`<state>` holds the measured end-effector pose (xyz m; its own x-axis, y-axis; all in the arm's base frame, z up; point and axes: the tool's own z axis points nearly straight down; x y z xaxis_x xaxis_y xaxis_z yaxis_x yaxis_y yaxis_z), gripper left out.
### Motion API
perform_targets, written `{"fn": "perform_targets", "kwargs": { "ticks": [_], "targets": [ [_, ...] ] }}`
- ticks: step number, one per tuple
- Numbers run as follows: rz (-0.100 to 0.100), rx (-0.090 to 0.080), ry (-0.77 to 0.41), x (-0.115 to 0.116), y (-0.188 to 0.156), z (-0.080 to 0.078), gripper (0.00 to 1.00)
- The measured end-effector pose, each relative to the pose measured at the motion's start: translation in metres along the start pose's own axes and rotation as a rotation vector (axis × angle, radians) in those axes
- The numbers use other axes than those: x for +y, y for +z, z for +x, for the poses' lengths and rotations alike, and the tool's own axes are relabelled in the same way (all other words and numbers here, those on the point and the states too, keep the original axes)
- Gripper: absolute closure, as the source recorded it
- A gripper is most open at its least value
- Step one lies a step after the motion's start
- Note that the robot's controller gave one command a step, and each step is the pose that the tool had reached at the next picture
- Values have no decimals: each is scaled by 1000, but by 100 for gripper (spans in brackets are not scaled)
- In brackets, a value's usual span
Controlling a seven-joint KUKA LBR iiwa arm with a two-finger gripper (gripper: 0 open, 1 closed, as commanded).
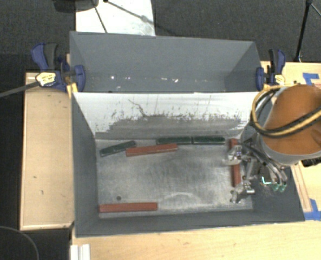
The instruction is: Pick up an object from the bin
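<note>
Camera view is looking down into the grey bin (165, 64), and nearest its front edge, at about 7 o'clock on the floor, a flat red-brown bar (128, 206) is lying crosswise, well apart from everything else.

Further in, at about 3 o'clock, the gripper (240, 183) is hanging low against the right-hand wall. A short red bar (234, 172) is lying just beside it, pointing from 12 to 6. The two are overlapping from this angle, and I cannot tell whether the gripper is open, closed or gripping the bar.

Farthest off, along the back wall from 10 to 1 o'clock, a dark green bar (117, 148), another red-brown bar (151, 150) and a green strip (191, 141) (possibly two pieces end to end) are lying in a loose row.

Judging by its look, the short red bar is a light, stiff, slim thing, not fragile, though its smooth faces are probably making it a little slippery. Taking it across the narrow width near its middle is looking like the sound hold. The wall is crowding it on one side, so a tilt or a pinch near one end is risking a swing or a slip.
</note>
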<state>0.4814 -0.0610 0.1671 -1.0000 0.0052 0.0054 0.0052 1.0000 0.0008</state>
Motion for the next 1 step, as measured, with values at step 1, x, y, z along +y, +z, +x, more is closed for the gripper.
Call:
{"fn": "perform_targets", "kwargs": {
  "ticks": [1],
  "targets": [
    [1, -8, -3, 0, -3, -2, 0]
  ]
}}
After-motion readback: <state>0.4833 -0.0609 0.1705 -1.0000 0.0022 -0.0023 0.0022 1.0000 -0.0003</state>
